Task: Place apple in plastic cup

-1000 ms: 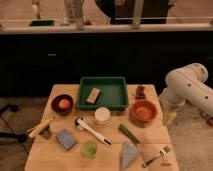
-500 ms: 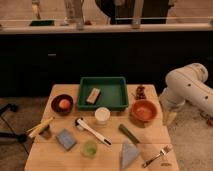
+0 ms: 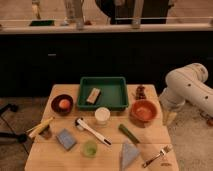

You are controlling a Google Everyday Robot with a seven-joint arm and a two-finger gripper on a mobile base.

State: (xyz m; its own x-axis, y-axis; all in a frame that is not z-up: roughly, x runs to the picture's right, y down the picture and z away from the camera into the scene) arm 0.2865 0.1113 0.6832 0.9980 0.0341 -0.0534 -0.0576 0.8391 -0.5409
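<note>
The apple (image 3: 65, 103) is small, round and orange-red, and lies in a dark bowl (image 3: 56, 107) at the table's left side. The plastic cup (image 3: 90, 148) is short, translucent and light green, and stands upright near the table's front edge, left of centre. My white arm (image 3: 189, 88) reaches in from the right. My gripper (image 3: 169, 117) hangs down just beyond the table's right edge, beside the orange bowl (image 3: 143, 111), far from both apple and cup.
A green tray (image 3: 116, 99) holding a tan block sits at the back centre. A white cup (image 3: 102, 115), white-handled brush (image 3: 92, 131), green stick (image 3: 129, 134), blue sponge (image 3: 66, 139), grey cloth (image 3: 130, 154), fork (image 3: 155, 156) and yellow item (image 3: 39, 128) lie around.
</note>
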